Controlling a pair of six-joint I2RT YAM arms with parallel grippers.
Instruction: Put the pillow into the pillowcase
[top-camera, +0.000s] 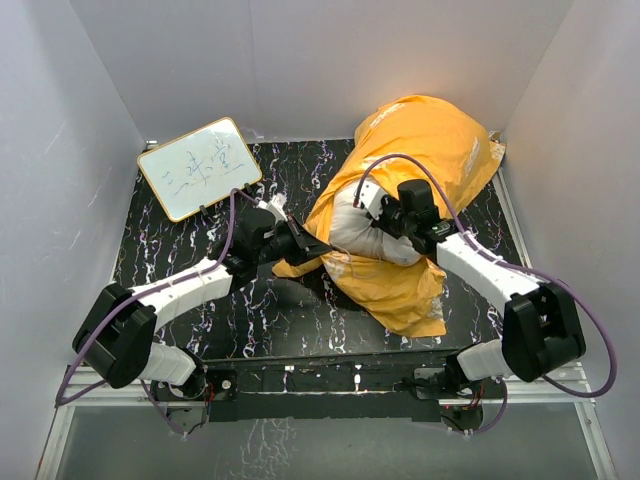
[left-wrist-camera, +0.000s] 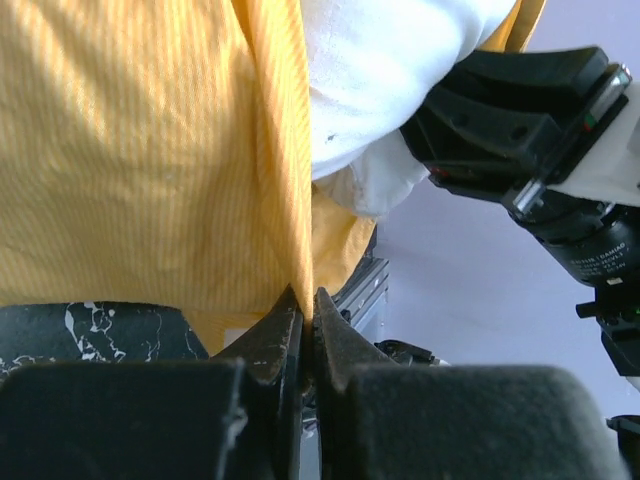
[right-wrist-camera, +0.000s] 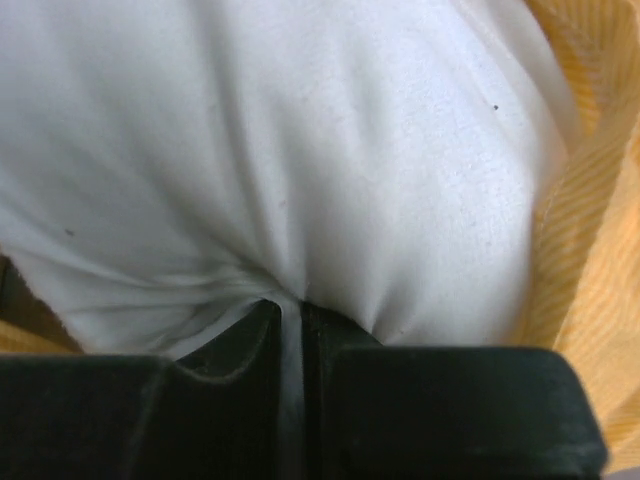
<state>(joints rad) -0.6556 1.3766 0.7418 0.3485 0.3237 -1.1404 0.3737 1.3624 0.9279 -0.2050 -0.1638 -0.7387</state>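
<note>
The orange-yellow pillowcase lies bulging at the table's centre-right with its mouth toward the front left. The white pillow is mostly inside it; only one end sticks out of the mouth. My left gripper is shut on the pillowcase's mouth edge, the orange hem pinched between the jaws. My right gripper is shut on a fold of the pillow at its exposed end, with the pillowcase beside it. The blue printed face is hidden.
A framed whiteboard with blue writing lies at the back left of the black marbled table. Grey walls close in the left, back and right. A metal rail runs along the near edge.
</note>
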